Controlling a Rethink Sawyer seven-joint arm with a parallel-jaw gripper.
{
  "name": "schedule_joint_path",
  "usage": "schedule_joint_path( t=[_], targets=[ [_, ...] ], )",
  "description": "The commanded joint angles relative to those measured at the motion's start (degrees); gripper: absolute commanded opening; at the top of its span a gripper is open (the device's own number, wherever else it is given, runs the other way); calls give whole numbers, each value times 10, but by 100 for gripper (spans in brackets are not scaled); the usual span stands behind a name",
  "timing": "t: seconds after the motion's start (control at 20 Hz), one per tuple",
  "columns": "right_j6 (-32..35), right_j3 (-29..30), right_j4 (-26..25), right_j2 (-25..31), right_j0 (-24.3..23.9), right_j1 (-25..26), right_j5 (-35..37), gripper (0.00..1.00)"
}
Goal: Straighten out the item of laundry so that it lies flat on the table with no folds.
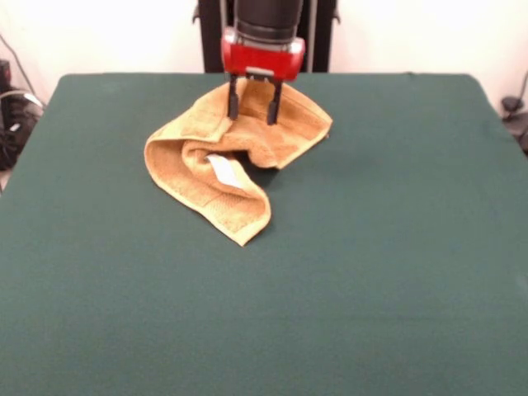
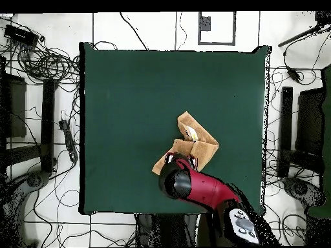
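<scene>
The item of laundry [image 1: 223, 157] is an orange-tan towel lying crumpled and folded over itself on the green table [image 1: 371, 264], toward its far middle. A small white tag [image 1: 221, 168] shows in a fold near its centre. My gripper [image 1: 253, 111] hangs just over the towel's far part, its two dark fingers [image 1: 233, 99] spread apart and open, tips close to the cloth with nothing between them. In the overhead view the red arm [image 2: 200, 186] covers the towel's [image 2: 197, 141] near part, and the gripper itself partly shows over the cloth.
Cables and stands [image 2: 39, 97] lie on the floor around the table. The table's green surface stretches wide on every side of the towel.
</scene>
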Motion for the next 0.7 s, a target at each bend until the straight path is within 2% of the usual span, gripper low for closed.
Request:
schedule_joint_path(
  t=[0.05,0.4,0.7],
  targets=[
    [135,16,18,45,30,54,-30,100],
    [146,30,28,32,47,46,-40,100],
    [126,41,19,29,34,12,-1,100]
  ],
)
